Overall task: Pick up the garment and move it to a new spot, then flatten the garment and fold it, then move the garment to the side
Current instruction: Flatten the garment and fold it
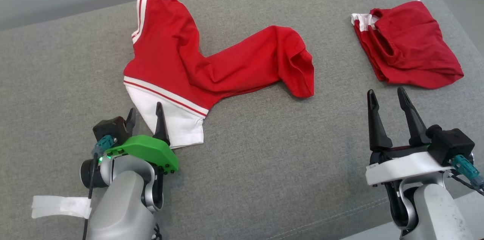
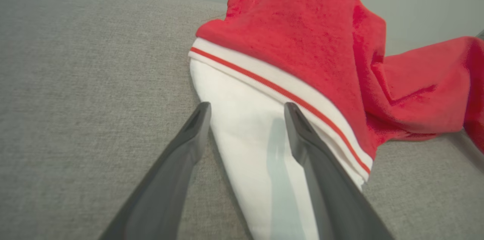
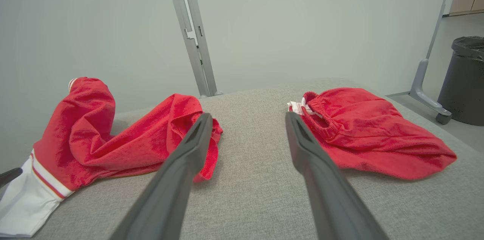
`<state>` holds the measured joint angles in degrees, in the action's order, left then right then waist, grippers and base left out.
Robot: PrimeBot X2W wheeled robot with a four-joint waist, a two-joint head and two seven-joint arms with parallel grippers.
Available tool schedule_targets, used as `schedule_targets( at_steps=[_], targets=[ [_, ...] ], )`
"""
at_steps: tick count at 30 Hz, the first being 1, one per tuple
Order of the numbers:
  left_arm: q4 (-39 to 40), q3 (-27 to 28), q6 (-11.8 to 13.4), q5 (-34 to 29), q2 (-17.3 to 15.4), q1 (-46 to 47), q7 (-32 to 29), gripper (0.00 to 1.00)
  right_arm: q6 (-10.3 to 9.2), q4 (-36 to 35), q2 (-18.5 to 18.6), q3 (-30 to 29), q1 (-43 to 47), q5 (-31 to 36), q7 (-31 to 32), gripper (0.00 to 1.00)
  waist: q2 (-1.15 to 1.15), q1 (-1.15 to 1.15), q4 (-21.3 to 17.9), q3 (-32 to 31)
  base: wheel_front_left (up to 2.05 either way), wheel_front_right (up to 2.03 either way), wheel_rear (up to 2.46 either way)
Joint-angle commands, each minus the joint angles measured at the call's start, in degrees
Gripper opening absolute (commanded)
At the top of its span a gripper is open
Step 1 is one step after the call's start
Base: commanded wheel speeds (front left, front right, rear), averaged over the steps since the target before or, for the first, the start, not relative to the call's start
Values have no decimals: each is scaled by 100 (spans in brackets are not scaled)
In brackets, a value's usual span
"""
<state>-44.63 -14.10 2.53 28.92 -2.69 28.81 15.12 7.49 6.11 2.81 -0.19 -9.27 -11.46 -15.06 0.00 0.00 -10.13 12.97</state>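
Bunching threatens if your left gripper [image 1: 145, 108], spread over the garment's [image 1: 227, 66] white cuff [image 1: 177, 119], drags it; your right gripper [image 1: 385, 92], also spread, idles.

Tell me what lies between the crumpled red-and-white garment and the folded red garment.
Nothing: bare grey woven cushion surface separates the crumpled red-and-white garment from the folded red garment, as the head view and right wrist view show.

The head view looks steeply down on the grey worktop [image 1: 264, 164]. The left wrist view sits low, close to the garment [image 2: 302, 36]; the right wrist view looks level across the worktop. All three share that garment.
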Motion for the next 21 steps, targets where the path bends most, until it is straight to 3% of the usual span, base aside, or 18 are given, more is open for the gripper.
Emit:
schedule_targets(
  at_steps=[1, 5, 8, 9, 10, 11, 12, 16, 21],
  targets=[
    [-69, -71, 87, 67, -37, -30, -3, 100, 0, 20, 18, 13, 78, 2, -19, 100, 0, 0, 100, -152, 0, 0, 0],
    [-359, -357, 319, 380, -35, 13, -3, 100, 0, 2, 18, 4, 57, 24, -19, 100, 0, 0, 55, -211, 0, 0, 0],
    [-570, -604, 264, 652, -32, 69, -3, 100, 0, -5, 18, 4, 75, 29, -19, 100, 0, 0, 8, -243, 0, 0, 0],
    [-639, -685, 241, 758, -32, 85, -11, 94, 0, -6, 18, -1, 80, 29, -19, 100, 0, 0, -4, -253, 0, 0, 0],
    [-699, -760, 212, 892, -34, 95, -18, 61, 0, -2, 18, -4, 86, 29, -19, 100, 0, 0, -14, -266, 0, 0, 0],
    [-760, -840, 200, 990, -37, 105, -17, 36, 0, 1, 17, -5, 93, 30, -19, 100, 0, 0, -21, -279, 0, 0, 0],
    [-825, -940, 199, 1044, -36, 125, -12, 4, 0, 6, 17, -8, 92, 31, -19, 100, 0, 0, -25, -291, 0, 0, 0],
    [-861, -1206, 238, 1278, -34, 241, -2, 0, 0, 18, 18, -75, 123, 56, -19, 100, 0, 0, 22, -362, 0, 0, 0],
    [-600, -1163, 426, 991, -44, 291, 2, 0, 0, -21, 17, -176, 190, 76, -19, 100, 0, 0, 177, -458, 0, 0, 0]
  ],
)
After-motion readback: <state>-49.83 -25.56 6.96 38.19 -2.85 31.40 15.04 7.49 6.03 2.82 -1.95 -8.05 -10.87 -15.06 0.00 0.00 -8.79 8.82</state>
